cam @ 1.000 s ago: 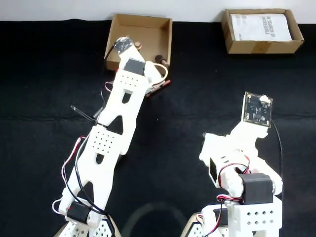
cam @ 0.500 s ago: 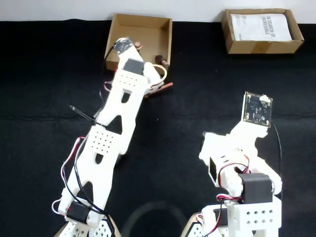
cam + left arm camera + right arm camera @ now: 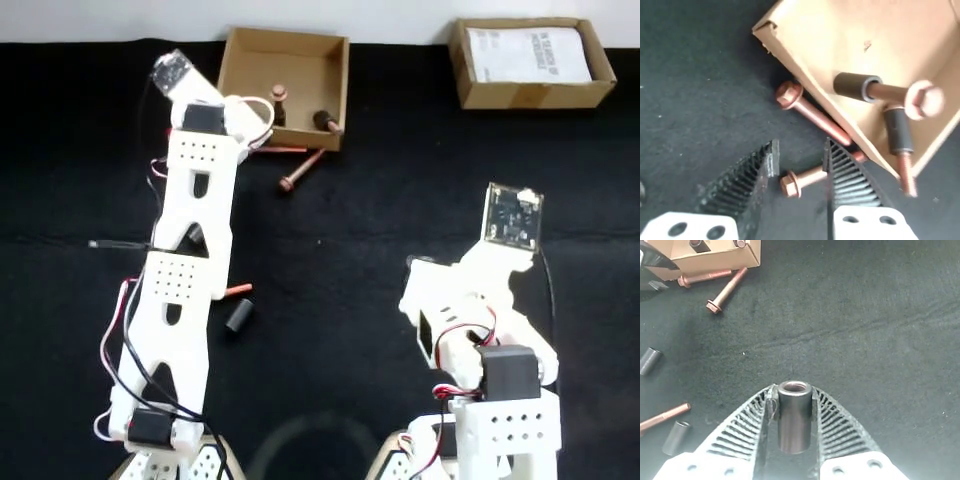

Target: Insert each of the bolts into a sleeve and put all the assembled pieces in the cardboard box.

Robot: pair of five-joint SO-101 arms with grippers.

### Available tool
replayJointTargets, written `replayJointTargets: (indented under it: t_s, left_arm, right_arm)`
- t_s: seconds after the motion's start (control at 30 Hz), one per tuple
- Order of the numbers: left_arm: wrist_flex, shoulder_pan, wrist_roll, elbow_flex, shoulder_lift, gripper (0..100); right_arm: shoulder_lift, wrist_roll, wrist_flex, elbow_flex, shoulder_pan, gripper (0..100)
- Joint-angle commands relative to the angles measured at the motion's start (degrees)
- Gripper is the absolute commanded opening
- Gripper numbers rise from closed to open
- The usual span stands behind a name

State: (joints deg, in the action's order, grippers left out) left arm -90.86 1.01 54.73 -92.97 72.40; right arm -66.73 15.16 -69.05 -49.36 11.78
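Left hand (image 3: pixel 800 150) gapes astride a bolt (image 3: pixel 805 178) beside the cardboard box (image 3: pixel 830 30); right hand (image 3: pixel 793 390) clamps a sleeve (image 3: pixel 794 425); the sheet (image 3: pixel 528 55) beyond it bears legible print.

Cardboard box (image 3: pixel 300 65): open top, far side of desk. Inside are one assembled piece (image 3: pixel 279 100) and a second piece (image 3: pixel 327 121), each a copper bolt through a black sleeve. Loose bolt (image 3: pixel 278 150) lies flat along the box's front wall. Another bolt (image 3: pixel 300 171) lies just beside it, angled. Third bolt (image 3: pixel 238 290) and bare sleeve (image 3: pixel 237 316) lie close together mid-desk. Another loose sleeve lies further off; the last is clamped in right tool (image 3: pixel 793 390).
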Motion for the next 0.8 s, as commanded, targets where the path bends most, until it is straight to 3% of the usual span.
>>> replayJointTargets:
  t_s: [0.0, 0.27, 0.5, 0.77]
  left_arm:
    - [-3.4, 1.0, 0.0, -2.3, -2.8, 16]
    - [-9.4, 8.4, 0.1, -2.0, -2.9, 16]
    - [-8.5, 16.7, 0.2, -2.0, -2.9, 16]
    - [0.1, 13.8, 3.3, -1.6, 3.8, 16]
  right_arm:
    - [-0.7, -1.0, 0.7, 0.0, -0.4, 0.6]
    - [-0.8, -0.7, 0.7, 0.0, -0.6, 0.6]
    - [-0.8, -1.0, 0.7, 0.0, -0.6, 0.6]
    - [-0.7, -1.0, 0.7, 0.0, -0.6, 0.6]
